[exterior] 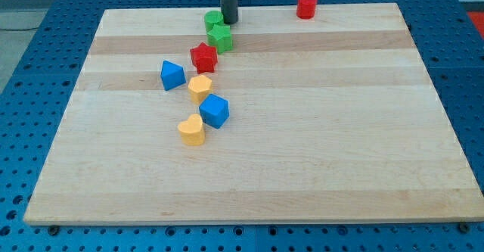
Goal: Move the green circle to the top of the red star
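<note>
The tip (pixel 228 22), a bare rod with no jaws, presses the green circle's (pixel 213 20) right side, nudging it left past the green star (pixel 221 37), toward the spot beyond the red star (pixel 203 57).

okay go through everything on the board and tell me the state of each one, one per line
my tip: down at the board, against the green circle's right side
green circle: upright, touching the green star
green star: flat, just above-right of the red star
red star: flat
red cylinder: upright, alone near the top edge
blue block: apart, left of the red star
yellow block: flat
blue cube: touching the yellow heart
yellow heart: flat
</note>
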You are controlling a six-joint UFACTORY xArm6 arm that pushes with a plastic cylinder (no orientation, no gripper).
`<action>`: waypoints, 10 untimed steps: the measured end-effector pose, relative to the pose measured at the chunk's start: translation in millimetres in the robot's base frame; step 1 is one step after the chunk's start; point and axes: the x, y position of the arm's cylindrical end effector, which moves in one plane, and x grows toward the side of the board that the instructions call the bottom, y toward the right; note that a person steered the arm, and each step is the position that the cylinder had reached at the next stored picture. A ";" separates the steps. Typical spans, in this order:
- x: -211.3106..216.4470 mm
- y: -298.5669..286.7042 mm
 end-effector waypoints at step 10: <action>1.7 -51.5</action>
